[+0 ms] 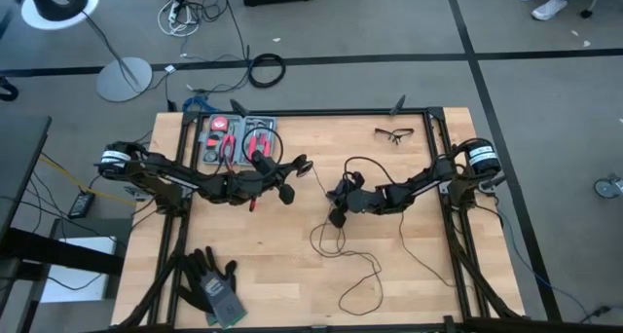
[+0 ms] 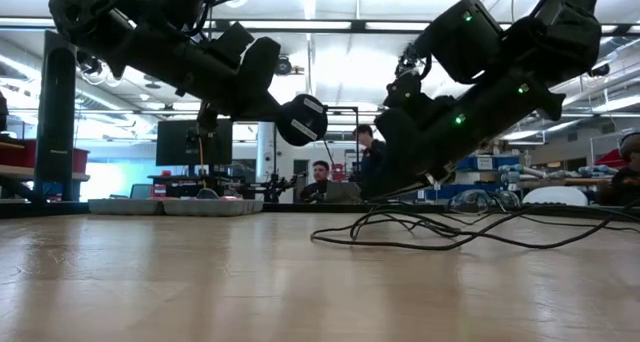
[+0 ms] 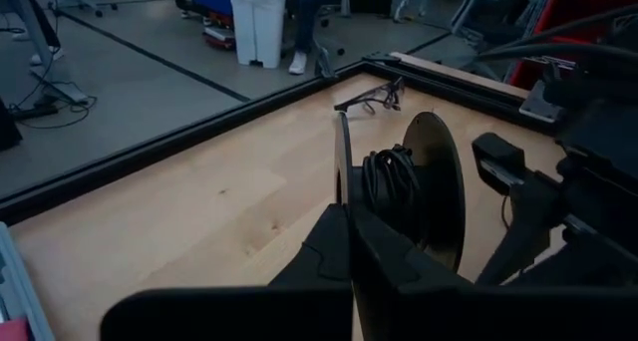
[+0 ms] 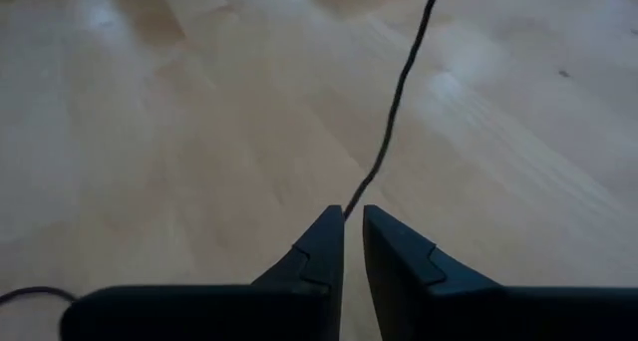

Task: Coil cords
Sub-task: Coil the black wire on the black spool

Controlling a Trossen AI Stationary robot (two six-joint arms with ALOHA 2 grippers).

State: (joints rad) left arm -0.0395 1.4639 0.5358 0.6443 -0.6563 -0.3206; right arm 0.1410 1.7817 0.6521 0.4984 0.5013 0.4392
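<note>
Table: pale wooden top [image 1: 292, 275] with a dark frame; you work near its middle, and the cord lies spread over its right-centre part.
Left arm: its gripper [image 1: 289, 180] hangs above the table's middle, left of the other gripper. In the left wrist view the fingers [image 3: 339, 251] are pressed together on the spool.
Spool: two thin dark discs [image 3: 434, 191] with a few turns of black cord wound between them. It looks light and rigid, so you can hold it by the edge as it is held now.
Right arm: its gripper [image 1: 340, 213] sits low at the table's centre, just right of the spool. Its jaws stand a narrow gap apart with the cord running up out of that gap; I judge a light pinch, loose enough for the strand to slide.
Cord: very thin black line [image 1: 365, 270], trailing from the right gripper in loose loops toward the near edge. Expect it to be nearly weightless, limp and springy, apt to kink or slip free. Take it close to the spool and keep gentle tension.
Puck: I cannot make it out.
</note>
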